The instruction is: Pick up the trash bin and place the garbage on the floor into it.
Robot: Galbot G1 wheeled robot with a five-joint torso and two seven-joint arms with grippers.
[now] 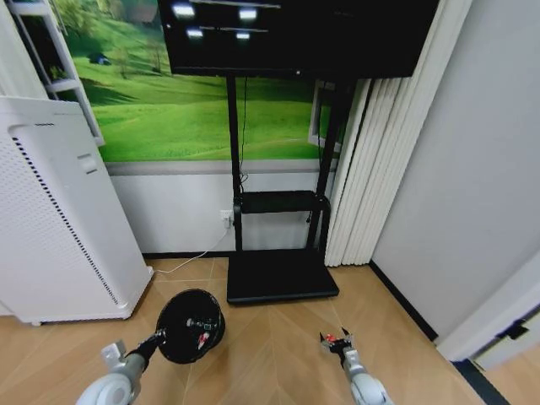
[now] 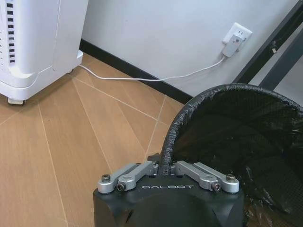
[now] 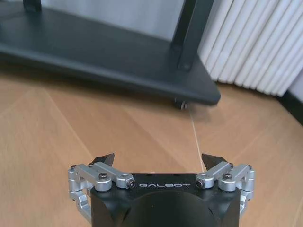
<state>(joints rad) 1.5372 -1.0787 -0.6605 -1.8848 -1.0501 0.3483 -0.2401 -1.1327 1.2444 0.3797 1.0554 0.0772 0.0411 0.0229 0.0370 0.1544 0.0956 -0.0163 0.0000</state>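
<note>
While clamped by the left hand (image 2: 166,171) at its rim, trash bin (image 1: 190,325) hangs tilted over the floor (image 1: 270,337) near the black stand base (image 1: 278,277), mouth up. Small red-white scraps visible inside. Right hand (image 1: 336,340) to its right, low over the floor, spread wide, empty. Small red scrap spotted on the planks by the right hand.

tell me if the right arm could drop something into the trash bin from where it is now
No. The left gripper holds the trash bin by its rim, mouth unobstructed, but the right gripper hangs open beside it with bare floor between.
</note>
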